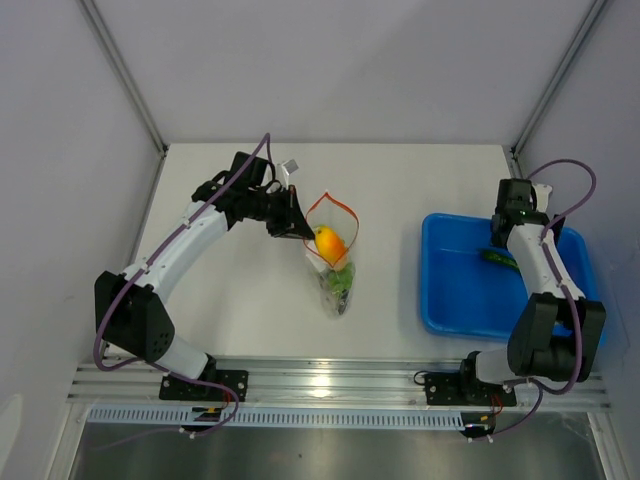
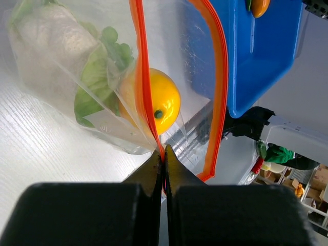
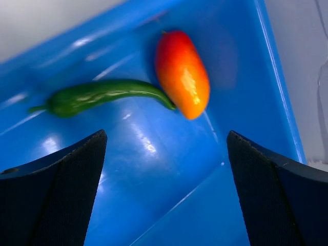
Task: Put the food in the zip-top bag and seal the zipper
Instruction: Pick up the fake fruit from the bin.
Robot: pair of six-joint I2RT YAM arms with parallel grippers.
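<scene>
The clear zip-top bag [image 1: 336, 262] hangs from my left gripper over mid-table with its mouth held open. Its orange-red zipper [image 2: 141, 77] forms a loop. Inside are a yellow-orange fruit [image 2: 160, 101], green leafy pieces [image 2: 95, 82] and small green round bits [image 2: 117, 47]. My left gripper [image 2: 164, 156] is shut on the zipper strip at the bag's mouth; it also shows in the top view [image 1: 296, 226]. My right gripper [image 3: 166, 148] is open over the blue tray [image 1: 450, 290], above an orange-red pepper [image 3: 182, 73] and a green chili [image 3: 100, 95].
The blue tray [image 3: 154, 205] stands at the right, next to the right arm. Metal frame posts stand at the back corners, and a rail runs along the near edge.
</scene>
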